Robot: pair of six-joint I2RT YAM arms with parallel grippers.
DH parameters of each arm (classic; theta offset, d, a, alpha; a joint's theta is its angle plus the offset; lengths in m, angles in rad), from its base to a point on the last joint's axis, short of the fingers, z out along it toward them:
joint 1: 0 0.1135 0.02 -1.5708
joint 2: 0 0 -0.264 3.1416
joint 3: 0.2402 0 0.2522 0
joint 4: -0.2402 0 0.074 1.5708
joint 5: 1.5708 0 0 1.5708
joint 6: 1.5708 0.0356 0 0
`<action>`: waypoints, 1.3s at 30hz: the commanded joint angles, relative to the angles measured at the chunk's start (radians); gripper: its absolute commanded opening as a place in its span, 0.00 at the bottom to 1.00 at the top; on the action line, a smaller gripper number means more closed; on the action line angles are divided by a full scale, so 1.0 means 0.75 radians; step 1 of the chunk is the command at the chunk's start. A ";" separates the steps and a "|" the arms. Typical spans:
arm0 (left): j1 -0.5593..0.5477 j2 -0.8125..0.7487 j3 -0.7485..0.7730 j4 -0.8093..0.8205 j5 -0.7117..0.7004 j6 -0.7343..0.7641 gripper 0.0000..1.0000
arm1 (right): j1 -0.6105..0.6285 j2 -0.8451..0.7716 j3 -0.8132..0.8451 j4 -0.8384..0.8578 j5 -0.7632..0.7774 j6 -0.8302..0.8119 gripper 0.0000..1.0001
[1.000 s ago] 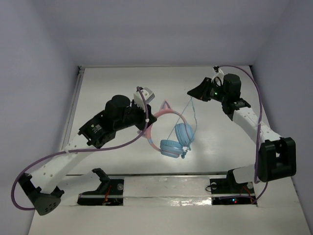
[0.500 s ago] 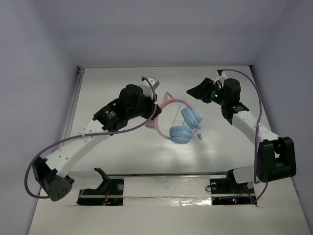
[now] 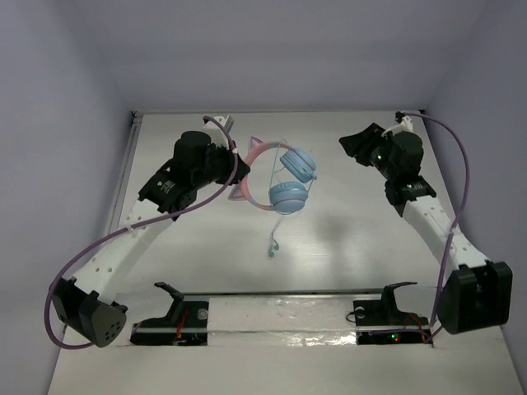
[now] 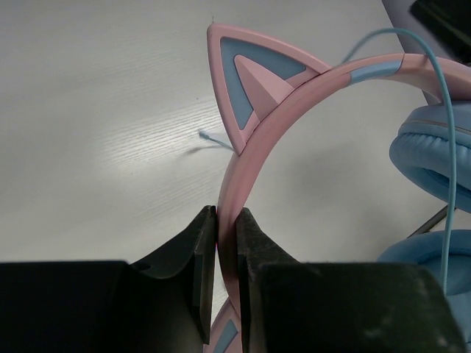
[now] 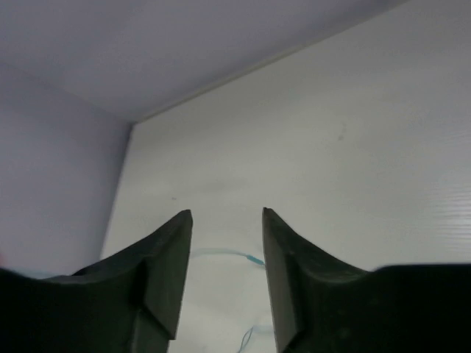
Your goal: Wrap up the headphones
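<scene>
The headphones (image 3: 288, 197) have a pink cat-ear headband (image 4: 254, 140) and two light blue ear cups. They hang in the air over the far middle of the table. My left gripper (image 3: 237, 170) is shut on the headband (image 3: 251, 156); in the left wrist view its jaws (image 4: 227, 220) pinch the pink band just below a cat ear (image 4: 250, 81). The thin blue cord (image 3: 273, 239) dangles free below the cups, with part of it looped over the band (image 4: 441, 147). My right gripper (image 3: 352, 146) is open and empty, to the right of the headphones. The cord end (image 5: 221, 252) shows far off between its fingers (image 5: 227, 217).
Grey walls close the table at the back and both sides. A white rail (image 3: 130, 164) runs along the table's left edge. Thick purple cables (image 3: 449, 189) loop beside both arms. The arm bases and their mounts (image 3: 280, 317) sit at the near edge.
My left arm has swung the headphones toward the back. The cord has left my right gripper and hangs free. The right gripper has drawn back to the right.
</scene>
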 commanded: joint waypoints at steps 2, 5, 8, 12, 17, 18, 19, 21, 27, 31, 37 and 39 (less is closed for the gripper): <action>0.031 -0.019 0.023 0.081 0.073 -0.019 0.00 | -0.003 -0.232 -0.028 0.116 -0.134 -0.029 0.17; 0.047 -0.017 0.029 0.091 0.106 -0.021 0.00 | -0.003 -0.341 -0.093 0.153 -0.290 -0.015 0.08; 0.062 -0.006 0.060 0.083 0.145 -0.027 0.00 | -0.003 -0.409 -0.222 0.314 -0.457 -0.005 0.14; 0.062 0.041 0.188 -0.004 0.112 -0.001 0.00 | -0.003 -0.356 -0.357 0.598 -0.685 0.005 0.36; 0.062 0.094 0.352 -0.186 0.002 0.055 0.00 | 0.034 -0.088 -0.425 0.867 -0.842 0.006 0.64; 0.062 0.096 0.399 -0.203 -0.003 0.057 0.00 | 0.097 -0.051 -0.400 0.843 -0.845 -0.035 0.65; 0.062 0.100 0.420 -0.217 0.003 0.057 0.00 | 0.136 -0.020 -0.380 0.777 -0.804 -0.139 0.67; 0.062 0.112 0.483 -0.254 0.032 0.057 0.00 | 0.226 0.092 -0.339 0.771 -0.730 -0.209 0.72; 0.062 0.139 0.616 -0.336 0.067 0.065 0.00 | 0.269 0.356 -0.251 0.981 -0.698 -0.228 0.79; 0.062 0.155 0.673 -0.379 0.100 0.081 0.00 | 0.282 0.513 -0.165 0.924 -0.667 -0.275 0.80; 0.062 0.176 0.714 -0.416 0.108 0.096 0.00 | 0.447 0.636 -0.102 0.887 -0.714 -0.318 0.80; 0.062 0.180 0.733 -0.426 0.108 0.102 0.00 | 0.447 0.679 -0.120 0.962 -0.732 -0.271 0.79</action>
